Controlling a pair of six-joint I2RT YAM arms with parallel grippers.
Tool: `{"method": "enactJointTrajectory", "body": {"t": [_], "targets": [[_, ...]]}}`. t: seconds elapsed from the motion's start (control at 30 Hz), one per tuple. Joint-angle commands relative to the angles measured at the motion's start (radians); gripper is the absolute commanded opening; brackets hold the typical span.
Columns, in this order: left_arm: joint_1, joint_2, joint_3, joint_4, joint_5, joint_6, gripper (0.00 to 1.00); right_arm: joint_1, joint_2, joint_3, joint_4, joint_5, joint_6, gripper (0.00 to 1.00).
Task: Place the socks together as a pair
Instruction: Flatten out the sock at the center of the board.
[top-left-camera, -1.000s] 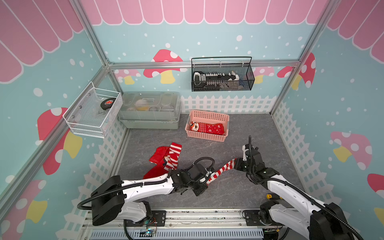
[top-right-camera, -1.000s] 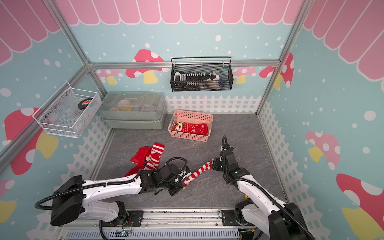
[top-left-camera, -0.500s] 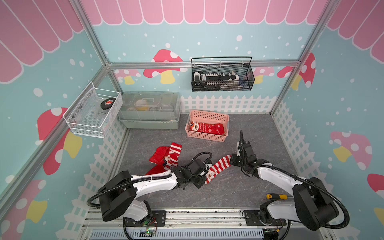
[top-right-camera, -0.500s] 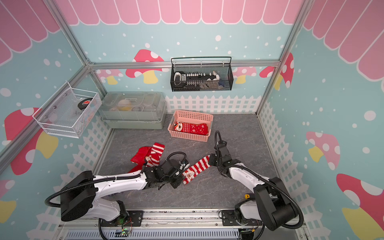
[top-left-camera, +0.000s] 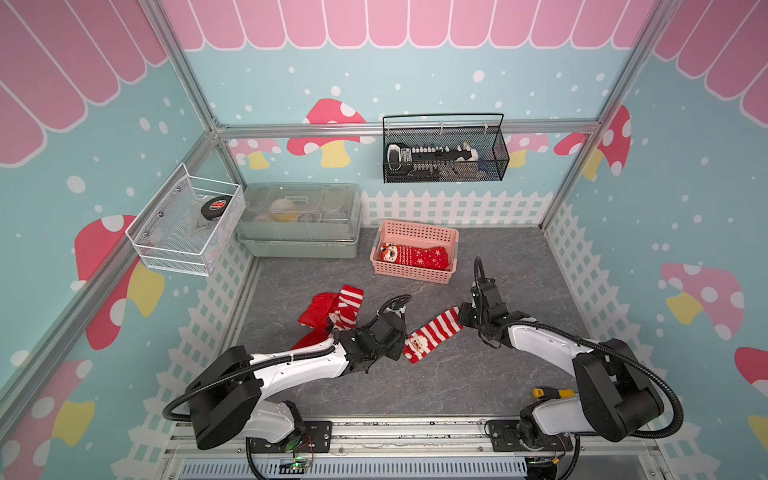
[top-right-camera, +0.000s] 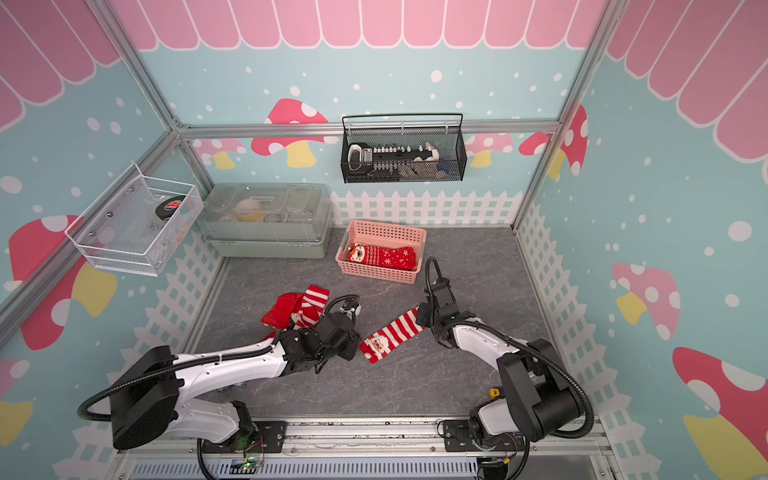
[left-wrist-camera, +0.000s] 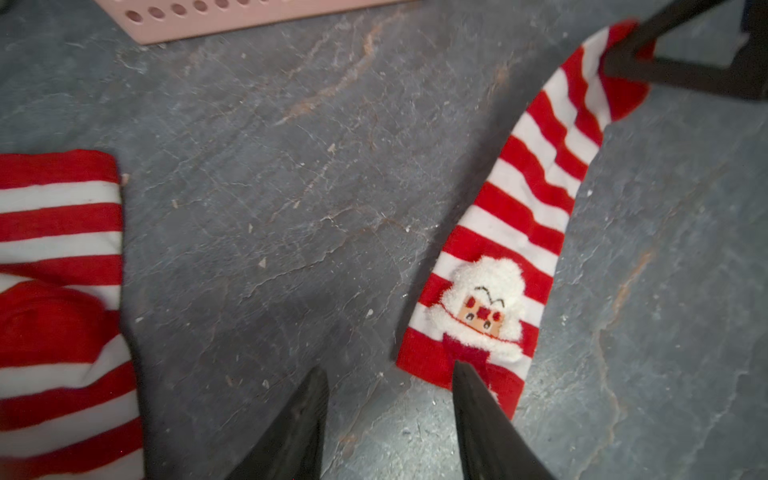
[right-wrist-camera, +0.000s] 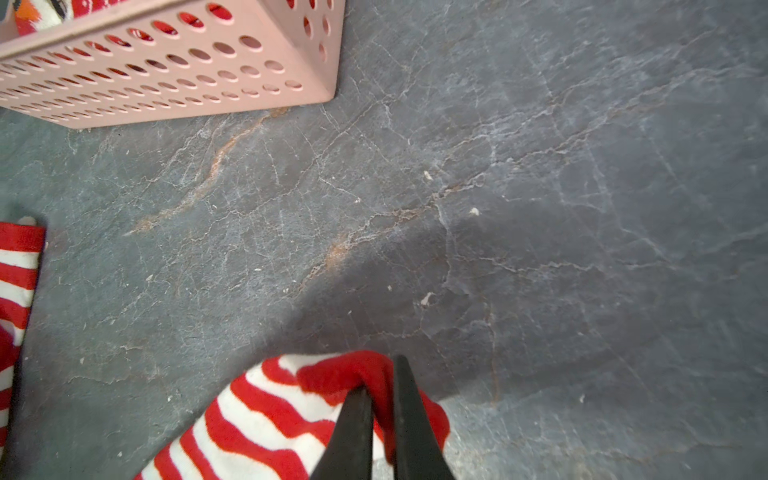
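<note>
A red-and-white striped sock (top-left-camera: 434, 334) (top-right-camera: 392, 336) with a Santa face lies stretched on the grey floor. My right gripper (right-wrist-camera: 380, 374) (top-left-camera: 461, 318) is shut on its red toe end (right-wrist-camera: 353, 374). My left gripper (left-wrist-camera: 388, 365) (top-left-camera: 401, 347) is open at the Santa end (left-wrist-camera: 482, 307), with only bare floor between its fingers; one fingertip overlaps the sock's edge. A heap of red and striped socks (top-left-camera: 332, 309) (left-wrist-camera: 58, 266) lies to the left of the left gripper. A red snowflake sock (top-left-camera: 413, 255) lies in the pink basket (top-left-camera: 415, 228).
The pink basket (right-wrist-camera: 166, 83) stands just beyond the right gripper. A lidded green box (top-left-camera: 299, 220) sits at the back left. A wire tray (top-left-camera: 183, 228) hangs on the left wall and a black mesh basket (top-left-camera: 444, 153) on the back wall.
My left gripper has opened and let go of the sock's Santa end, which now rests on the floor. The right gripper keeps hold of the toe end and has moved a little farther back.
</note>
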Motion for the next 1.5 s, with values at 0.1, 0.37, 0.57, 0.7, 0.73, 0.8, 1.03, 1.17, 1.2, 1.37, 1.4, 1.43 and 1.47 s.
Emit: {"method": "enactJointTrajectory", "body": {"t": [0.1, 0.37, 0.57, 0.7, 0.73, 0.8, 1.03, 1.17, 1.2, 1.37, 1.4, 1.43, 1.47], "targets": [[0.009, -0.149, -0.088, -0.027, -0.045, -0.281, 0.55, -0.006, -0.143, -0.127, -0.062, 0.045, 0.053, 0.09], [0.016, -0.267, -0.149, -0.063, -0.090, -0.352, 0.57, -0.004, -0.391, -0.249, -0.201, -0.007, 0.083, 0.13], [0.027, -0.375, -0.202, -0.048, -0.073, -0.366, 0.57, -0.004, -0.652, -0.306, -0.335, 0.013, 0.044, 0.33], [0.056, -0.395, -0.216, -0.045, -0.025, -0.380, 0.57, -0.005, -0.701, -0.228, -0.451, 0.089, -0.017, 0.53], [0.059, -0.396, -0.214, -0.052, -0.024, -0.383, 0.57, -0.004, -0.694, -0.209, -0.463, 0.084, -0.028, 0.53], [0.061, -0.397, -0.214, -0.054, -0.031, -0.386, 0.57, -0.004, -0.670, -0.186, -0.451, 0.037, -0.040, 0.47], [0.086, -0.416, -0.192, -0.157, -0.031, -0.374, 0.62, 0.126, -0.556, -0.145, -0.319, -0.031, 0.048, 0.26], [0.113, -0.430, -0.199, -0.221, -0.046, -0.409, 0.65, 0.300, -0.433, -0.102, -0.211, 0.060, 0.112, 0.23], [0.122, -0.434, -0.206, -0.228, -0.046, -0.424, 0.65, 0.328, -0.391, -0.097, -0.163, 0.057, 0.128, 0.23], [0.166, -0.475, -0.243, -0.246, -0.079, -0.466, 0.67, 0.435, -0.192, -0.052, 0.001, 0.076, 0.181, 0.18], [0.172, -0.487, -0.251, -0.245, -0.078, -0.472, 0.69, 0.455, -0.155, -0.036, 0.019, 0.081, 0.184, 0.18], [0.178, -0.498, -0.259, -0.247, -0.075, -0.472, 0.70, 0.471, -0.127, -0.024, 0.035, 0.084, 0.190, 0.18], [0.184, -0.510, -0.266, -0.252, -0.076, -0.473, 0.71, 0.486, -0.093, -0.011, 0.058, 0.084, 0.197, 0.17]]}}
